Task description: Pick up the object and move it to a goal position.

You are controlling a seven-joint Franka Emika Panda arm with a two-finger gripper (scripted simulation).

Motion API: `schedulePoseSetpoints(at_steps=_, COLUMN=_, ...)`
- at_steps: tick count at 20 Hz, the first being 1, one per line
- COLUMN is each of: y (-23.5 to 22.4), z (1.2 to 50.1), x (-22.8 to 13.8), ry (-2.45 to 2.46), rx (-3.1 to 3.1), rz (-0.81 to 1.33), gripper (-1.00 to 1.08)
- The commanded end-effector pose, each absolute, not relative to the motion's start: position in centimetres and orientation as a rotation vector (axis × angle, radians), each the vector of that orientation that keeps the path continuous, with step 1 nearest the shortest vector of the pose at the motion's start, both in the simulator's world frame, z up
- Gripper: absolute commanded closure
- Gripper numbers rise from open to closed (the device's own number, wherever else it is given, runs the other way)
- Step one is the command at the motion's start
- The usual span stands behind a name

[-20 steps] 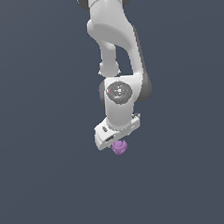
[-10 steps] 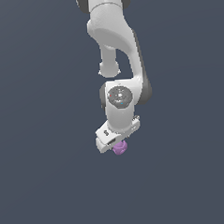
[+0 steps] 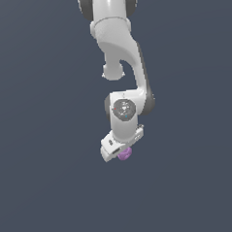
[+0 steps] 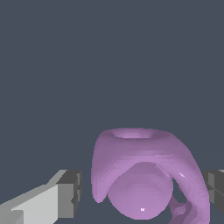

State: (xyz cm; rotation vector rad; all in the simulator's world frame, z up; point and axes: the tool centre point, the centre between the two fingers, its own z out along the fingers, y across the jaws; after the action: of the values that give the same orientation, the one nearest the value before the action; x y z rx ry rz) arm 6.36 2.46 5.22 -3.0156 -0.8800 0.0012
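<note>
Where the white Franka arm [image 3: 118,54] hangs against a plain dark grey backdrop, small light-purple lumpy object [image 3: 124,154] sits under the gripper [image 3: 121,150]. Between the grey finger pads [image 4: 70,194] in the wrist view, not pinched, with a clear gap at the left finger. No readable writing or labels anywhere.

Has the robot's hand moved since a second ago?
Yes. The hand has moved down a little over the purple object, which sits almost where it did.
</note>
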Motion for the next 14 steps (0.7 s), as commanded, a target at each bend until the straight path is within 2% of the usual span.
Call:
schedulePoseSetpoints(at_steps=1, y=2.48, z=4.26, x=6.36, ry=-0.882, rx=-3.015, rz=0.000, gripper=-0.92)
schedulePoseSetpoints(at_steps=6, y=2.47, z=3.94, x=6.51, ry=-0.882, rx=-3.015, rz=0.000, gripper=-0.92)
schedulePoseSetpoints(at_steps=7, y=2.47, z=3.94, x=6.51, ry=-0.882, rx=-3.015, rz=0.000, gripper=1.08)
schedulePoseSetpoints(at_steps=14, y=2.47, z=3.94, x=6.51, ry=-0.882, rx=-3.015, rz=0.000, gripper=1.08)
